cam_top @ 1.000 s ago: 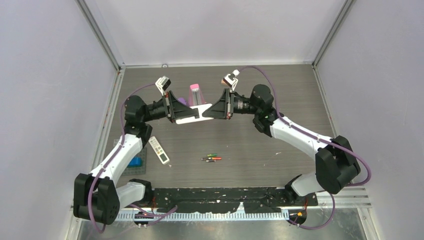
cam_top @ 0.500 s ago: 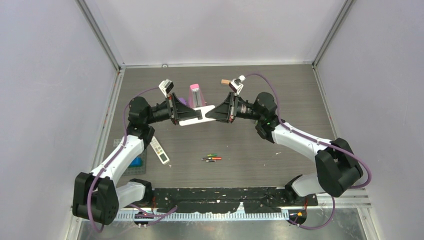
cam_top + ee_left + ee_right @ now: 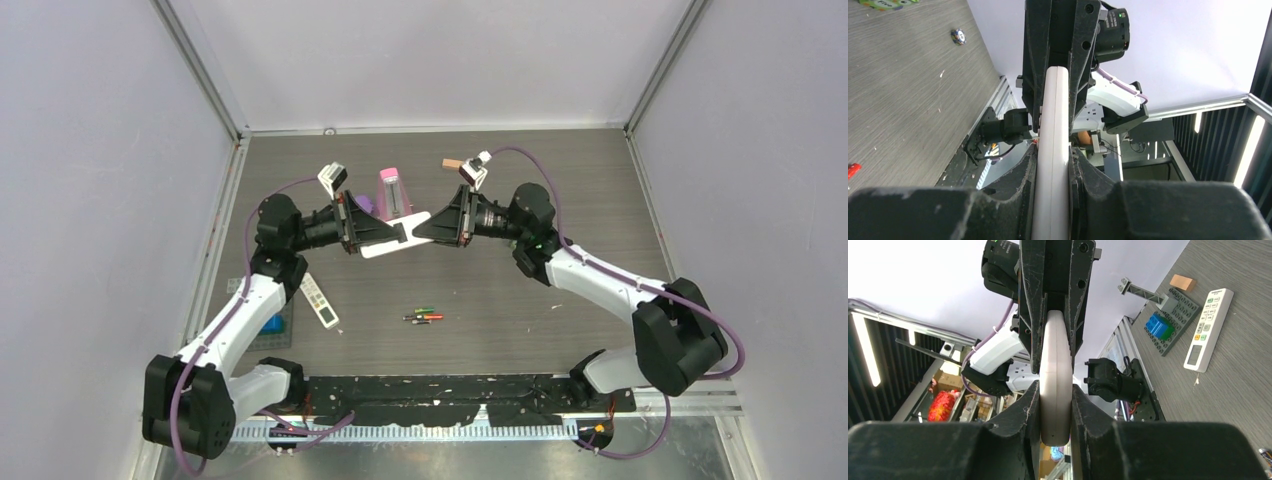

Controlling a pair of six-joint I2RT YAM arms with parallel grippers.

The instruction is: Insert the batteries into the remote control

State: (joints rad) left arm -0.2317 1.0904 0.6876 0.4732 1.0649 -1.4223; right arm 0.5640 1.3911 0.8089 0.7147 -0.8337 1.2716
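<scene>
- Batteries [image 3: 424, 316], tiny red, green and dark sticks, lie where?
- Lower middle, on the grey table [image 3: 560, 200]. Left gripper [image 3: 388, 233] and right gripper [image 3: 424, 226] each squeeze the long white plastic remote [image 3: 402, 238], upper middle.

The remote control [image 3: 1055, 115] looks like smooth white plastic, kinda satin, not shiny. The left gripper [image 3: 1053, 156] and right gripper [image 3: 1055, 388] are black, matt and pretty rough, grainy-looking plastic. The table [image 3: 500, 280] has a matt grey wood-grain surface. The rail [image 3: 430, 129] along its far edge looks like bare metal. The second remote [image 3: 1208, 330] is plain white plastic too.
</scene>
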